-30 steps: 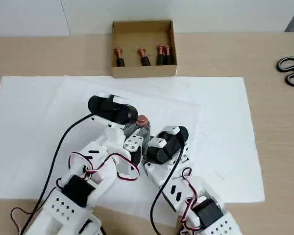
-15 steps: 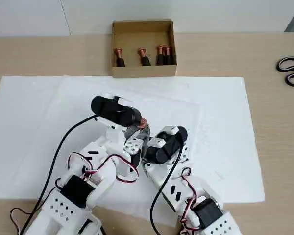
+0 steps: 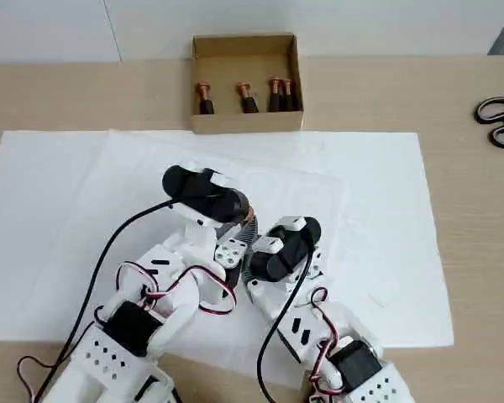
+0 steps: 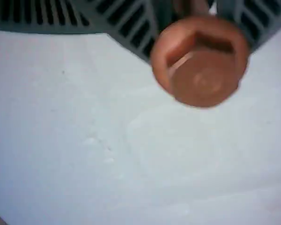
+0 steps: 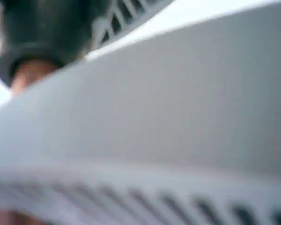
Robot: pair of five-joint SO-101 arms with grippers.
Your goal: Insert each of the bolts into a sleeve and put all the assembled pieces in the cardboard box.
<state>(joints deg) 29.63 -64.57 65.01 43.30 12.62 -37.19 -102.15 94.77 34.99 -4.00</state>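
On the table (image 3: 67, 92), seen from the high view, the cardboard box (image 3: 245, 123) sits at the far edge with four assembled pieces (image 3: 246, 98) inside, each showing a copper head on a black body; two stand apart and two stand side by side toward one end. White paper (image 3: 378, 193) covers the middle of the table, and a pair of scissors (image 3: 500, 120) lies well apart at the edge. Both arms meet over the paper on the near side. The left gripper (image 3: 233, 228) and the right gripper (image 3: 254, 235) are close together, tips nearly touching, and a sliver of the copper bolt (image 3: 250, 215) shows between them, just beside the left arm's black camera housing. From the left wrist view, the bolt's hexagonal head (image 4: 200, 61) faces the camera above the white paper. Its shank runs back between the dark ribbed fingers (image 4: 75, 18), which close in on it from both sides and appear to grip it. From the right wrist view, a dark sleeve (image 5: 42, 28) with a flared rim shows at one corner, with a bit of copper (image 5: 25, 75) just beyond the rim. A broad grey ribbed surface lies across the rest, too near to make out. Whether the right gripper is open or closed I cannot tell.
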